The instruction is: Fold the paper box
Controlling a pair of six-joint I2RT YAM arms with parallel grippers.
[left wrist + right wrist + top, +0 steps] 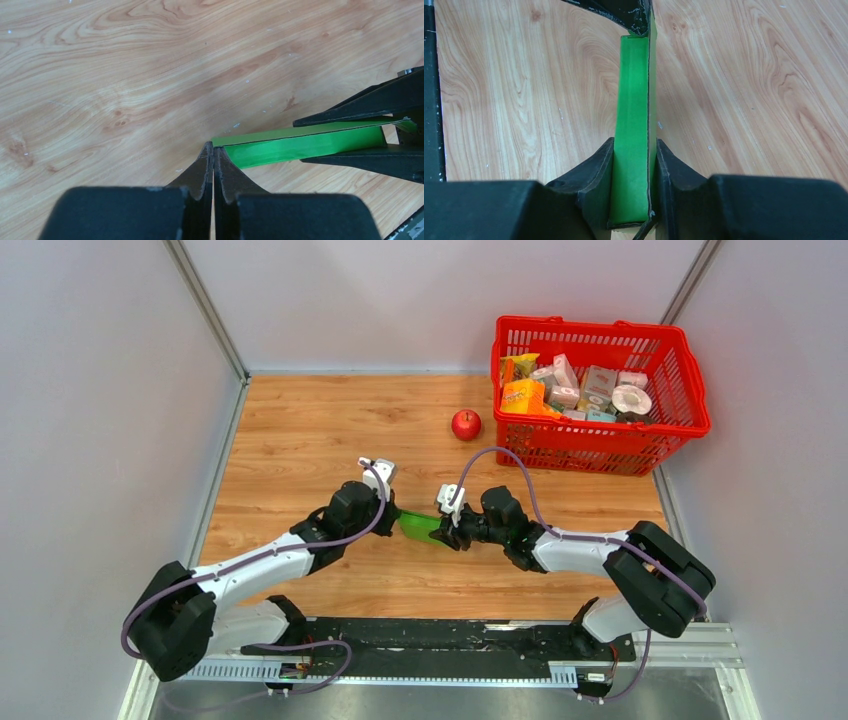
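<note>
**Desk:** What does the top camera give you?

**Me:** The paper box (418, 527), a bright green blank of thin card, spans the gap between my left gripper (393, 518) and right gripper (448, 531), over the pale wooden tabletop (300, 440).

**Desk:** Left wrist?

**Me:** Jaws pressed flat together. One end of the paper box (300, 146) is nipped at their very tips, and the rest runs off to the right.

**Desk:** Right wrist?

**Me:** Jaws part-way apart, clamped on the near end of the paper box (631, 100), a finger on each face. It stretches straight ahead from them.
</note>
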